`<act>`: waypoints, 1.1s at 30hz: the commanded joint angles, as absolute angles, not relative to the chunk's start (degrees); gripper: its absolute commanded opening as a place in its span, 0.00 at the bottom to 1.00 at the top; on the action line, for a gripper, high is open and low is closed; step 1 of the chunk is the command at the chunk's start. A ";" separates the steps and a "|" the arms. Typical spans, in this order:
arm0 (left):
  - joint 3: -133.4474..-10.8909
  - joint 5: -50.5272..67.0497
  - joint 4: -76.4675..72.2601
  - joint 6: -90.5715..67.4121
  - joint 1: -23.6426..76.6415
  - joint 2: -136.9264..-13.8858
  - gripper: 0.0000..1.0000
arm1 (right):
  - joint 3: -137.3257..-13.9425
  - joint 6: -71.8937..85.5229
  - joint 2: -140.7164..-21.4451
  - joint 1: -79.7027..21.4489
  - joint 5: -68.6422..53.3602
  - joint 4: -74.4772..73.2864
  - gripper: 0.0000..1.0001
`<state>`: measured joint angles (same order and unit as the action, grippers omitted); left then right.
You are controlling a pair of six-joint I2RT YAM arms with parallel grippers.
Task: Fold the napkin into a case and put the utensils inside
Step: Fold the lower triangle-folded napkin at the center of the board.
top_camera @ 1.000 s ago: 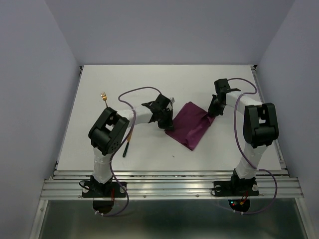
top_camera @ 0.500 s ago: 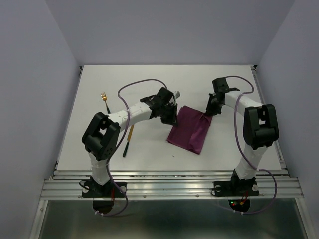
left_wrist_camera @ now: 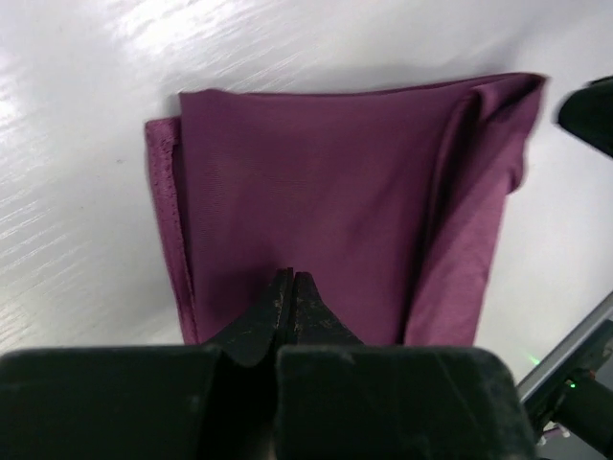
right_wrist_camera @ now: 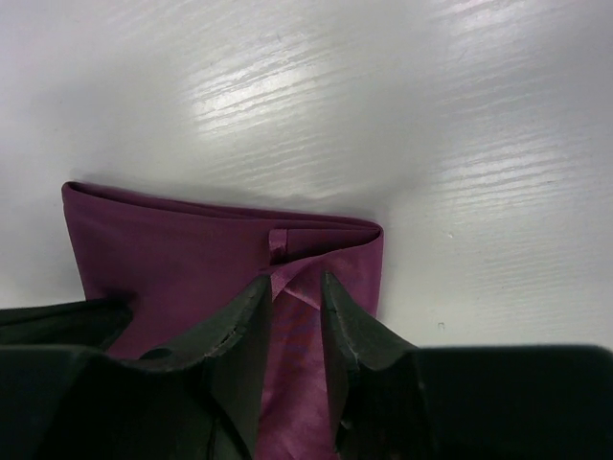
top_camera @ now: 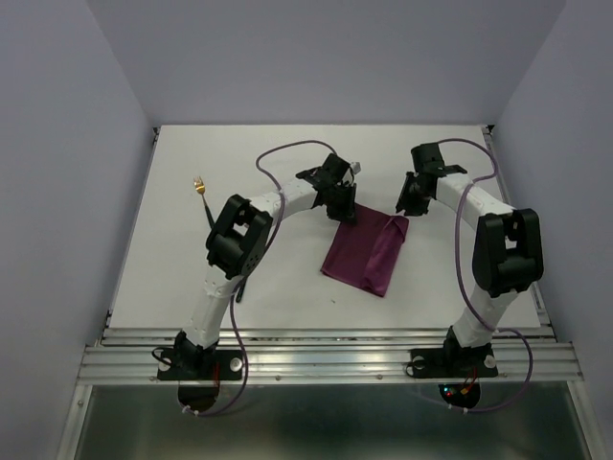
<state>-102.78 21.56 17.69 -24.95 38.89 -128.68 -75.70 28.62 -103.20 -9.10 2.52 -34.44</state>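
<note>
Knife handle [top_camera: 238,290], thin and dark, peeks from under the left arm nearest the bases. We take it for the knife, though most of it is hidden. Beyond it the napkin [top_camera: 364,254] lies flat on the surface [top_camera: 287,153] as a folded rectangle, its long axis running away from us and leaning slightly right. By our reading it is too broad to be a case yet, and nothing lies in it. Both arms are at its far short edge. The left fingers [left_wrist_camera: 273,311] are pressed shut over the left end of that edge; whether they pinch cloth we cannot tell. The right fingers [right_wrist_camera: 239,326] stand slightly apart, hovering above the fold at the far-right corner. Farthest left, well apart from the cloth, lies the fork [top_camera: 199,184].
</note>
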 commanded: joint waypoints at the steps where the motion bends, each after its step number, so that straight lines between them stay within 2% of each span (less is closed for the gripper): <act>1: -104.15 22.59 18.63 -24.52 39.02 -128.85 0.00 | -78.13 29.44 -101.86 -10.37 3.16 -34.72 0.34; 9: -91.52 21.18 15.39 -26.01 39.02 -123.67 0.00 | -79.63 29.53 -103.45 -13.36 5.71 -35.94 0.49; 15: -81.48 28.48 7.82 -32.43 39.11 -116.64 0.00 | -81.73 29.00 -104.24 -17.75 13.18 -39.28 0.55; 22: -85.25 26.54 9.84 -32.43 39.02 -113.82 0.00 | -81.56 28.48 -104.68 -18.81 13.54 -39.46 0.55; 28: -93.51 27.59 12.48 -32.08 38.93 -119.88 0.00 | -81.74 28.04 -106.08 -19.42 13.80 -39.38 0.55; 33: -97.55 29.96 11.95 -32.61 38.67 -124.62 0.00 | -83.05 26.89 -108.98 -19.42 13.97 -39.81 0.50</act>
